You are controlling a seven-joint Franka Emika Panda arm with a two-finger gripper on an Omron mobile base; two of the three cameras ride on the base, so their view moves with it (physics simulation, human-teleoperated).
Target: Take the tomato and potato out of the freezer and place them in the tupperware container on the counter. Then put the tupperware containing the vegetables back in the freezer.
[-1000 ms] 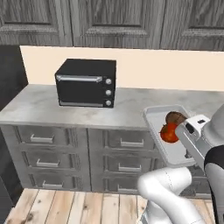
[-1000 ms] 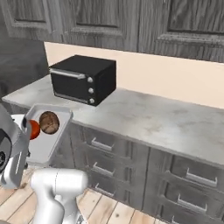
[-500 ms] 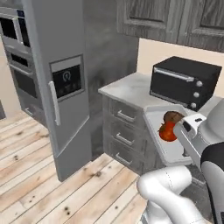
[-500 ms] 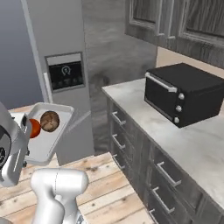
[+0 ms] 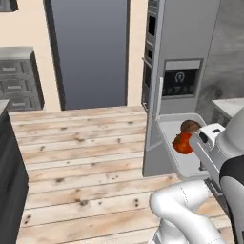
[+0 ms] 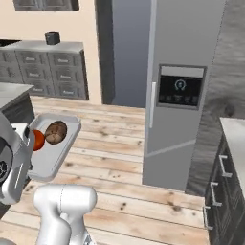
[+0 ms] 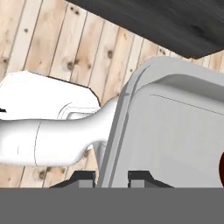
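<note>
Above the wooden floor [image 5: 76, 157], the shallow whitish rectangular tupperware tray [image 6: 52, 160] is gripped at its rim by the jaws. Red-orange tomato [image 5: 182, 143] and brown potato [image 6: 55, 132] are carried inside, touching, with the tall grey freezer [image 6: 184, 72] seen open nearby.

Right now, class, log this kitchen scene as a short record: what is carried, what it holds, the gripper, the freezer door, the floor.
carried: tupperware container, held up in the air beside the arm
contents: tomato and potato, side by side at one end
gripper: gripper shut on the container's rim, one tip on each side
freezer: freezer door open, white handle on its front
floor: wooden floor of light planks
</note>
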